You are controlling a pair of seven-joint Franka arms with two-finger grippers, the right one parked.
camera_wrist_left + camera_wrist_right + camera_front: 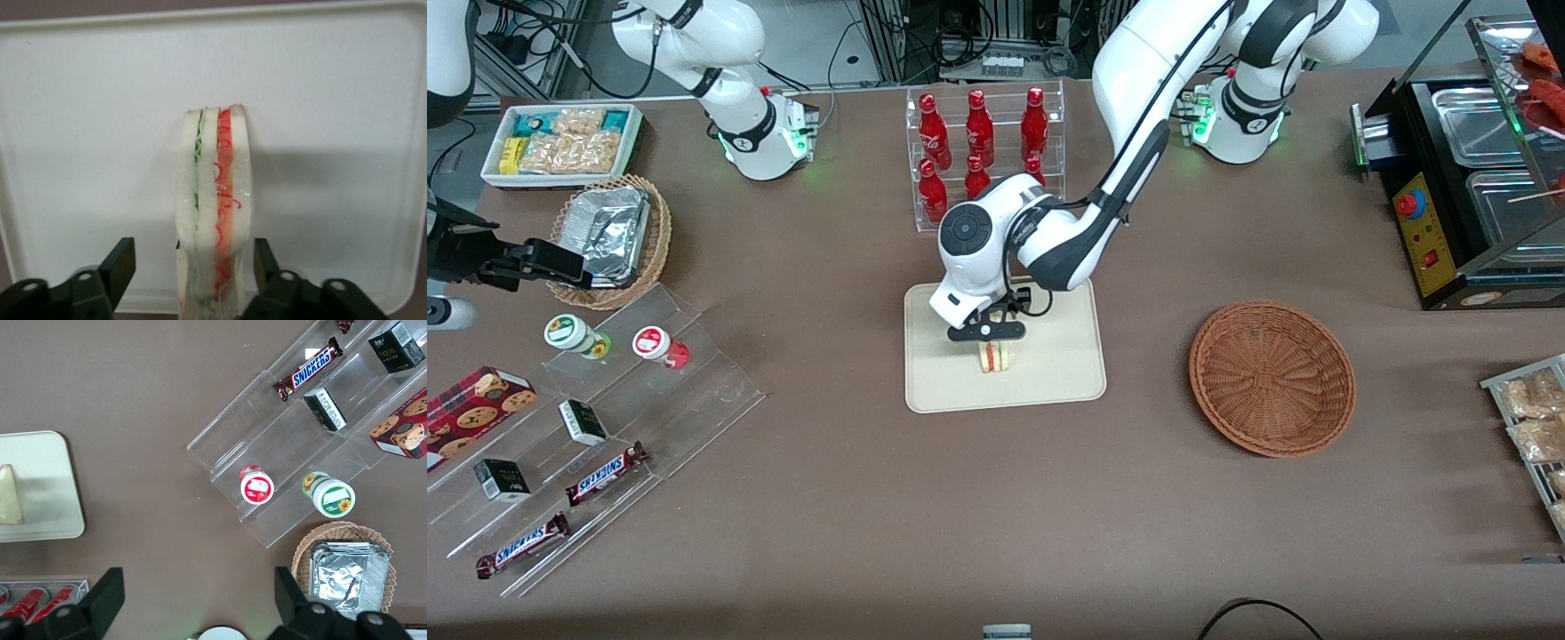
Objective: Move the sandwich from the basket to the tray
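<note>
The sandwich (996, 356) now stands on the tray (934, 382), near its middle, balanced on a bread edge with its striped cut side facing the front camera. It looks set down this way because it was gripped across its flat faces, so the wedge arrives upright rather than lying flat.

The gripper (986, 333) hangs directly over the sandwich, low above the tray. In the wrist view the fingers (120, 267) are spread, one on each side of the bread. There is a clear gap on the green-filling side, while the finger on the red-filling side sits just beside the wrapper; I cannot tell whether it touches. To my eye that is a release: the sandwich seems to be carried by the tray, not by the fingers.

The basket (1272, 378) sits on the bench well apart from the tray, toward the working arm's end, and holds nothing I can see. So I'd judge the carry done and only the retreat left.

The worry is the narrow footing. A wedge standing on edge could tip if a finger drags its wrapper, so a straight lift would seem safest. If it does fall, it is far enough from the tray's rim that it should land flat inside the tray.
</note>
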